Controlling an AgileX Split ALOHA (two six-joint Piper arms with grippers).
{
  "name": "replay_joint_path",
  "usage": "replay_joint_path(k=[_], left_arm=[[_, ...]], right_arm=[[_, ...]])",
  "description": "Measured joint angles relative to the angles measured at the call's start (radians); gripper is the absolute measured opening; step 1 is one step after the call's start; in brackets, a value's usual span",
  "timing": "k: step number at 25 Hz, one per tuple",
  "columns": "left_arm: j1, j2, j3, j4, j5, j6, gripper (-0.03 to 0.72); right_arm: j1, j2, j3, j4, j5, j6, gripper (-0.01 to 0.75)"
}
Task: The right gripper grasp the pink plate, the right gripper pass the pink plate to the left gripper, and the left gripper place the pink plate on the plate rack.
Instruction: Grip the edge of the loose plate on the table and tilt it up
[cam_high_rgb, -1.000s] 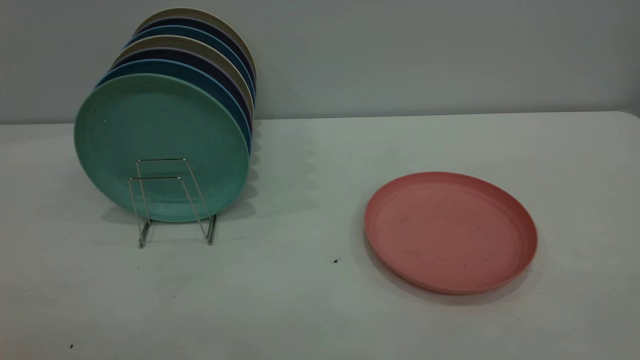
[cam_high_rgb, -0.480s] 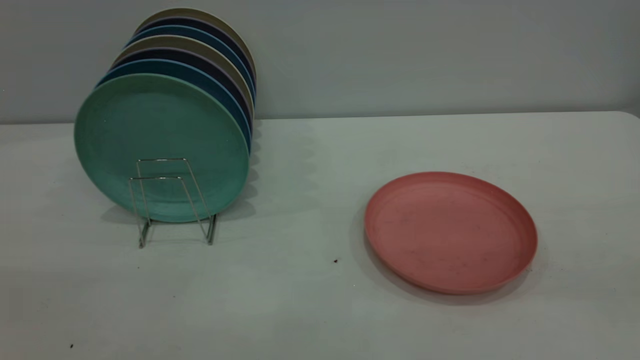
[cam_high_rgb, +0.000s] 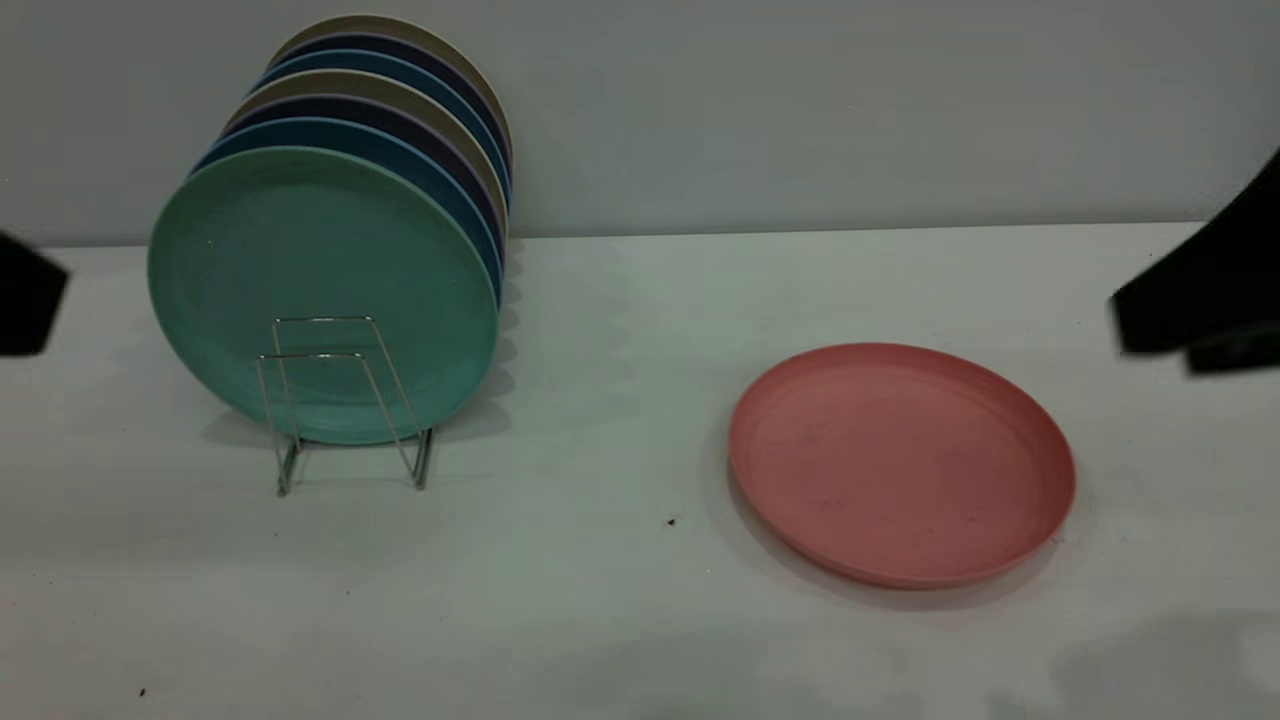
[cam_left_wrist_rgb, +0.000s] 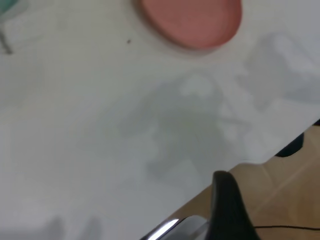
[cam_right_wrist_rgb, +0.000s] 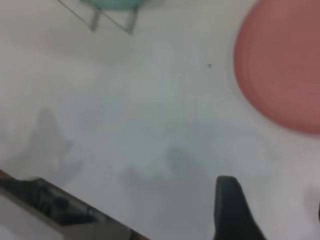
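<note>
Bring the right gripper, fingers' state unclear, low onto the pink plate rim nearest it

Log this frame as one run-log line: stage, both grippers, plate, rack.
stage: approach | right gripper: at right edge, clear of pink plate | left gripper: at left edge | pink plate: flat on table | plate rack: front slots free
</note>
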Motion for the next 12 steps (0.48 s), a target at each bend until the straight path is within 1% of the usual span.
replay_joint_path(k=[3, 6, 8, 10, 12], left_arm=[[0.000, 0.017, 0.000, -0.044, -0.006, 0.034, 0.474], [0.000, 0.017, -0.003, -0.051, -0.003, 0.044, 0.474], [0.000, 0.017, -0.003, -0.047, 0.004, 0.049, 0.474], [0.000, 0.017, -0.004, -0.033, 0.014, 0.052, 0.474], [0.000, 0.017, -0.004, -0.025, 0.018, 0.054, 0.474]], right_arm=[[-0.051, 0.185, -0.048, 0.073, 0.007, -0.086, 0.428], [-0.129, 0.360, -0.125, 0.115, 0.025, -0.137, 0.428], [-0.166, 0.469, -0.183, 0.122, 0.025, -0.154, 0.428], [-0.192, 0.555, -0.236, 0.133, 0.019, -0.163, 0.428], [-0.201, 0.637, -0.292, 0.140, 0.003, -0.169, 0.428]])
